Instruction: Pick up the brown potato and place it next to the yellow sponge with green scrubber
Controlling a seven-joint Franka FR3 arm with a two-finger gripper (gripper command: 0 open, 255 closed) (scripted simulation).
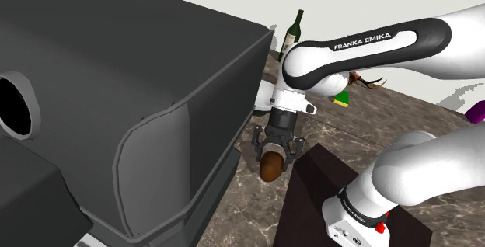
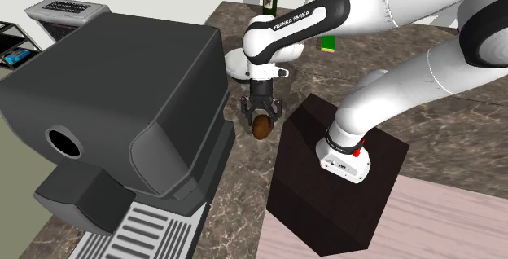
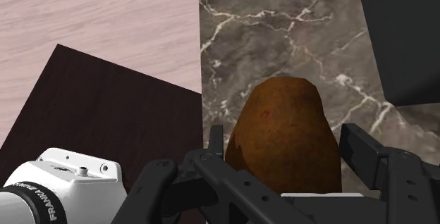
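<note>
Marble tabletop (image 3: 282,32) lies beneath your end effector (image 1: 276,155), its fingers closed on the brown potato (image 1: 270,168), and the dark grey coffee machine (image 1: 116,90) looms just beside it, so a careless swing could knock the potato loose.

Arm (image 1: 365,47) arched over, wrist (image 1: 289,99) pointing down (near vertical), jaws clamped on potato (image 1: 271,165).

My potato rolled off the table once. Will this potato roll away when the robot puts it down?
Probably a bit: the potato is rounded and egg-shaped, so it could wobble or roll on the smooth counter. It looks solid, not squashed in the shut gripper, so it is likely stiff. Its skin looks matte, so it is probably not slippery.
</note>
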